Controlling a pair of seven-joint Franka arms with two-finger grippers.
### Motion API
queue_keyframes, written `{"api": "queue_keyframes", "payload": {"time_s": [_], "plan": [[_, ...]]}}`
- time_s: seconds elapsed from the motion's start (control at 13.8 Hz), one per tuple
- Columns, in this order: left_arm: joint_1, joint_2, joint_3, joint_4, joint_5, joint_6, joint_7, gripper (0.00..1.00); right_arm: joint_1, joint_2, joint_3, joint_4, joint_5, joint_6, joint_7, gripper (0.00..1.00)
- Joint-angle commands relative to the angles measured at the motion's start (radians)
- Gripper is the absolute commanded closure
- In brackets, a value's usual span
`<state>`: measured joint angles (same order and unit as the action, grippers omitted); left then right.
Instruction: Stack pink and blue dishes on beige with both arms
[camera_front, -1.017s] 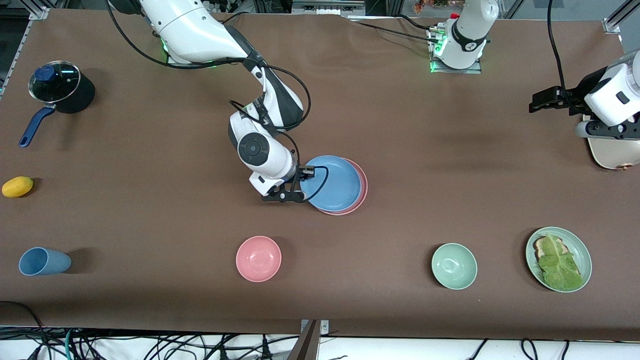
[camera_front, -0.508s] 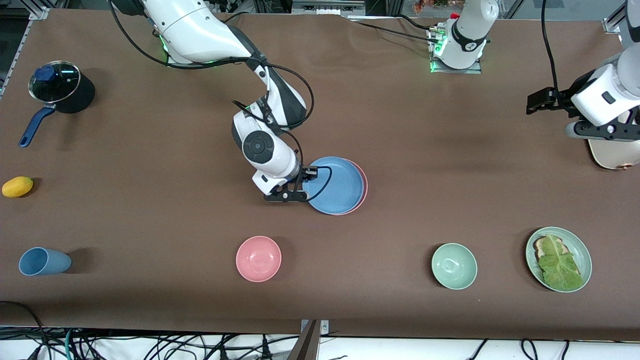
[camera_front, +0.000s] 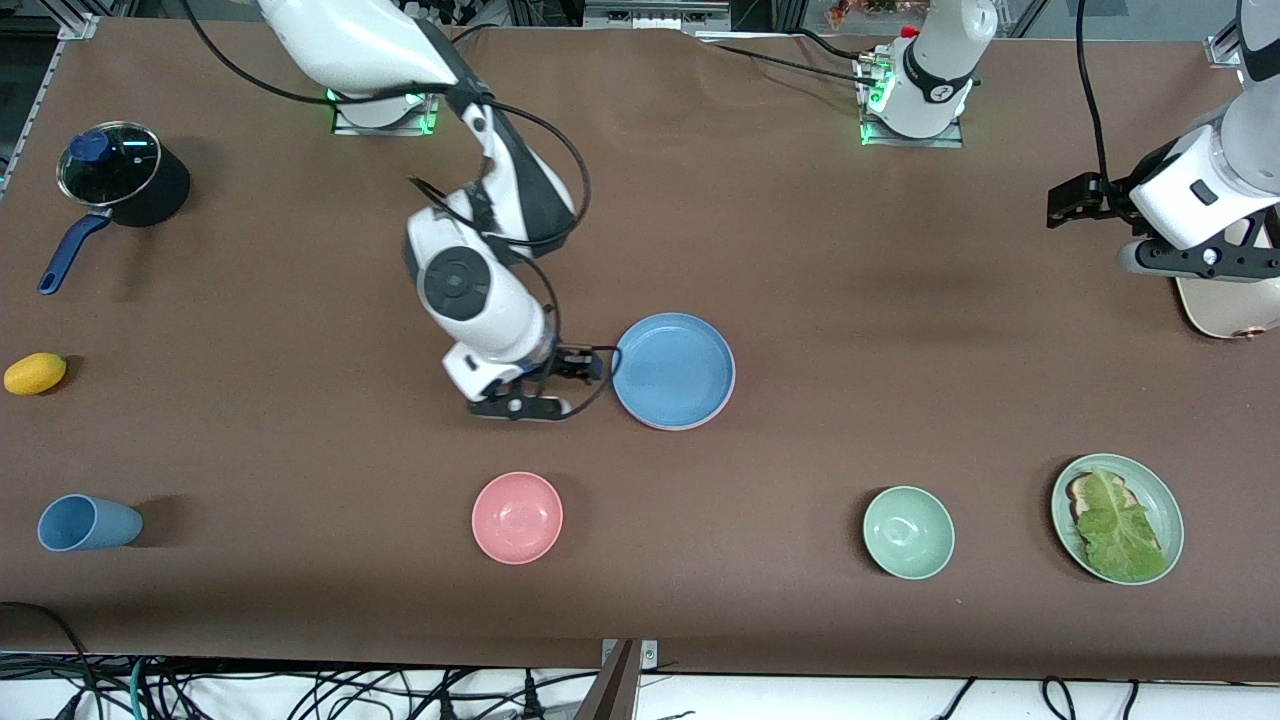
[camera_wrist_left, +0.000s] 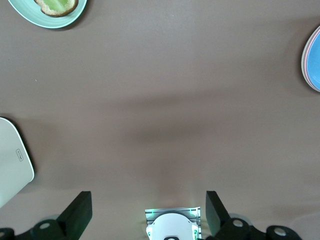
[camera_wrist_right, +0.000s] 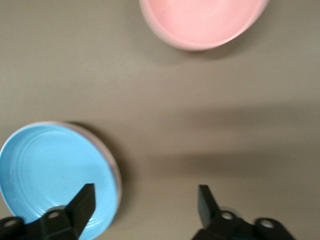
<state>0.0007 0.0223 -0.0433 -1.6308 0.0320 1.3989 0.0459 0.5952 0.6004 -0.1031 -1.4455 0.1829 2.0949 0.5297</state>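
The blue plate (camera_front: 673, 368) lies squarely on the pink plate (camera_front: 672, 427) at the table's middle, so only a thin pink rim shows. No beige plate is visible; whether it lies under the stack I cannot tell. My right gripper (camera_front: 518, 408) is open and holds nothing, beside the stack toward the right arm's end. In the right wrist view the blue plate (camera_wrist_right: 50, 170) shows next to one finger of that gripper (camera_wrist_right: 146, 192). My left gripper (camera_front: 1190, 262) waits open over the table by the toaster, with nothing between its fingers (camera_wrist_left: 80, 210).
A pink bowl (camera_front: 517, 517), a green bowl (camera_front: 908, 532) and a green plate with toast and lettuce (camera_front: 1117, 518) stand nearer the camera. Blue cup (camera_front: 85, 522), yellow fruit (camera_front: 35, 373) and lidded pot (camera_front: 115, 175) are at the right arm's end. A cream-white toaster (camera_front: 1225, 305) is at the left arm's end.
My right gripper let go of the blue plate, which settled centred on the pink plate, then drew back toward the right arm's end. The left arm shifted slightly.
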Motion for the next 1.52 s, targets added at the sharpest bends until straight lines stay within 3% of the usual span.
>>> {"api": "queue_keyframes", "payload": {"time_s": [0.0,0.29,0.44,0.58,0.73,0.87,1.02,1.23,1.45], "plan": [[0.009,-0.022,-0.006,-0.024,0.011,0.015,-0.003,0.0,0.005,-0.115,-0.101,-0.016,-0.02,-0.14,-0.086,0.0],[0.015,-0.019,-0.004,-0.024,-0.004,0.015,-0.003,0.0,0.008,-0.211,-0.308,-0.006,-0.005,-0.359,-0.276,0.0],[0.015,-0.018,-0.004,-0.023,-0.004,0.019,-0.003,0.0,-0.009,-0.273,-0.328,0.019,-0.022,-0.417,-0.307,0.0],[0.015,-0.018,-0.006,-0.023,-0.004,0.022,-0.003,0.0,-0.124,-0.335,-0.278,0.01,-0.034,-0.485,-0.313,0.0],[0.015,-0.016,-0.006,-0.023,-0.017,0.022,-0.003,0.0,-0.286,-0.42,-0.125,-0.004,-0.116,-0.562,-0.358,0.0],[0.016,-0.016,-0.006,-0.017,-0.017,0.022,-0.003,0.0,-0.479,-0.5,0.049,-0.094,-0.167,-0.559,-0.369,0.0],[0.016,-0.016,-0.004,-0.017,-0.018,0.022,-0.003,0.0,-0.601,-0.579,0.133,-0.2,-0.166,-0.479,-0.372,0.0],[0.015,-0.015,-0.006,-0.018,-0.034,0.032,-0.003,0.0,-0.62,-0.608,0.128,-0.214,-0.161,-0.467,-0.408,0.0],[0.016,-0.015,-0.004,-0.018,-0.034,0.032,-0.003,0.0,-0.56,-0.636,0.059,-0.246,-0.16,-0.467,-0.48,0.0]]}}
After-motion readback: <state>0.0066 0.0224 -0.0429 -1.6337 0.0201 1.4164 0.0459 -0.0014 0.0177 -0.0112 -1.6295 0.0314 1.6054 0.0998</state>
